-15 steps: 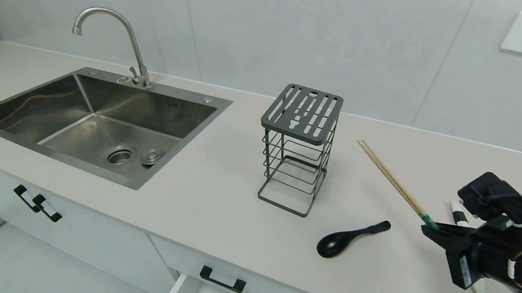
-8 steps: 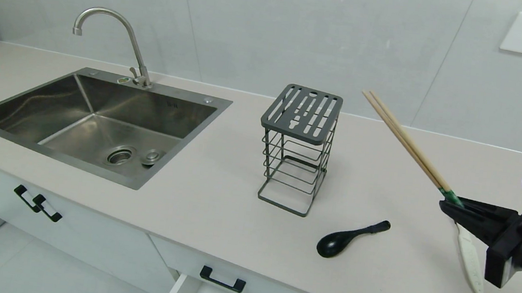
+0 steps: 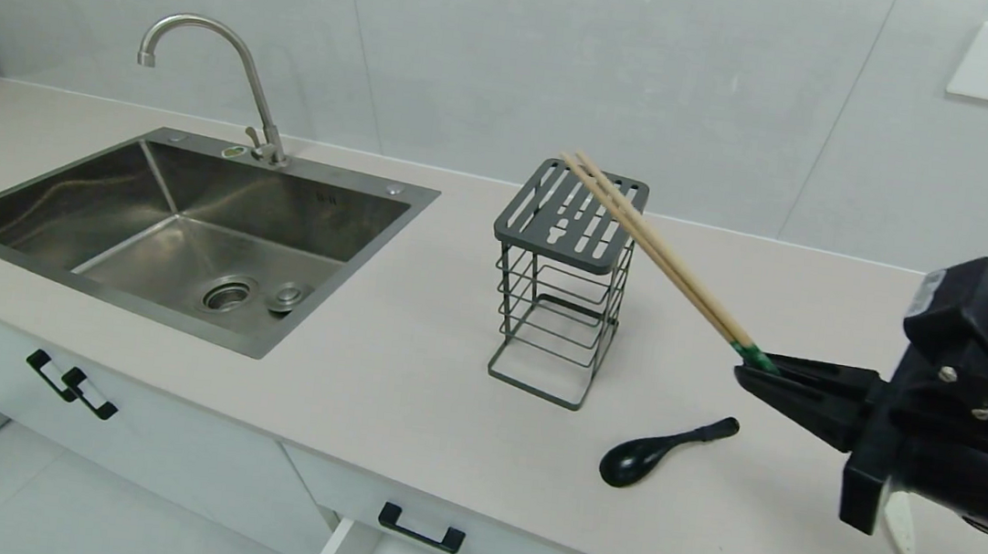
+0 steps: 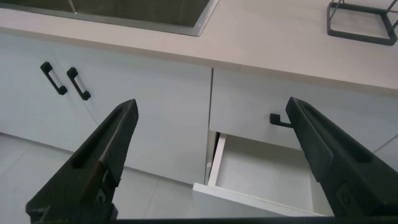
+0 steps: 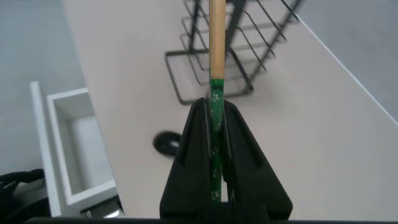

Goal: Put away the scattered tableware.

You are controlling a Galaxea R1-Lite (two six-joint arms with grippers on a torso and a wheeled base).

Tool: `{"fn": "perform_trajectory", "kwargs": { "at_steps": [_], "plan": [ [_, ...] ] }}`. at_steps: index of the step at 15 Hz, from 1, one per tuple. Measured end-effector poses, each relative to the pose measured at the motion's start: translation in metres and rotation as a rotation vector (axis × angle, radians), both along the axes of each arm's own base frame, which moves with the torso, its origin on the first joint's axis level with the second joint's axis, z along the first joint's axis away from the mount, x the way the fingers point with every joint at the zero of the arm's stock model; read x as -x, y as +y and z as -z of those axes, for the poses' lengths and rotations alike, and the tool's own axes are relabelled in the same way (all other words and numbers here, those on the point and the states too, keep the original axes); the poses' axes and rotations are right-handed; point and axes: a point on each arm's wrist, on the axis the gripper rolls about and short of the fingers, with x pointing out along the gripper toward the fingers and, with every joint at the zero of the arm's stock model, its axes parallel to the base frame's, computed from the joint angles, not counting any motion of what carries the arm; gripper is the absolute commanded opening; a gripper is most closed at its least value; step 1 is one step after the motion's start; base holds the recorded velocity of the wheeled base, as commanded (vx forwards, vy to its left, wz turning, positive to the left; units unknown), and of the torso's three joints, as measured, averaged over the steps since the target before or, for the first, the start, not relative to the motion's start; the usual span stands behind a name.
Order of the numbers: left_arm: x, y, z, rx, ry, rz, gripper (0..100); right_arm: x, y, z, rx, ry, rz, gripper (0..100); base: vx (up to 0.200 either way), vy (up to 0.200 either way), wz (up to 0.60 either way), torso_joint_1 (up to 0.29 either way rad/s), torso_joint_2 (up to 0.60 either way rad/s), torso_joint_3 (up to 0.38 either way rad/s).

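- Between the right jaws, closed tight, sit the green ends of the 2 chopsticks (image 3: 657,250). The wooden shafts slant up and away toward the desk's back edge.
- 1 second ago the pair was in the right jaws, right of the rack. Half a second ago it was already lifted clear. Now it has swung left, and its tips hang over the slotted top of the wire rack (image 3: 525,225). I cannot tell whether they touch it.
- As I judge it, the pick-up is done and the carry nearly so. What remains is tipping the pair more upright and lowering it through a slot.
- Below the arm, near the desk's front edge, the black spoon (image 3: 664,449) lies unmoved. A white utensil (image 3: 897,532) pokes out beneath the wrist. Both are yet to be put away.
- Bare desk runs from the rack to the sink (image 3: 338,274) rim, and behind the rack up to the wall, so there is room to swing.
- Left jaws gape wide and empty, low before the cabinet front, over the open drawer (image 4: 261,180).
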Motion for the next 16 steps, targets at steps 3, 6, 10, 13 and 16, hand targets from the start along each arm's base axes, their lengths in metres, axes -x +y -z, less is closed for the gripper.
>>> {"fn": "perform_trajectory", "kwargs": {
  "at_steps": [3, 6, 10, 13, 16],
  "plan": [
    [0.000, 0.000, 0.000, 0.000, 0.000, 0.000, 100, -0.011, 0.035, 0.007, 0.004, 0.022, -0.130, 0, 0.000, 0.000, 0.00, 0.000, 0.00, 0.000],
    [0.000, 0.000, 0.000, -0.001, 0.000, 0.000, 100, -0.013, 0.062, 0.023, 0.018, 0.072, -0.226, 0, 0.000, 0.000, 0.00, 0.000, 0.00, 0.000],
    [0.000, 0.000, 0.000, -0.001, 0.000, 0.000, 100, -0.010, 0.069, 0.050, 0.071, 0.147, -0.265, 0, 0.000, 0.000, 0.00, 0.000, 0.00, 0.000],
    [0.000, 0.000, 0.000, -0.001, 0.000, 0.001, 100, -0.002, 0.062, 0.058, 0.075, 0.169, -0.269, 0, 0.000, 0.000, 0.00, 0.000, 0.00, 0.000],
    [0.000, 0.000, 0.000, -0.001, 0.000, 0.001, 100, 0.008, 0.050, 0.050, 0.016, 0.184, -0.255, 0, 0.000, 0.000, 0.00, 0.000, 0.00, 0.000]
  ]
}}
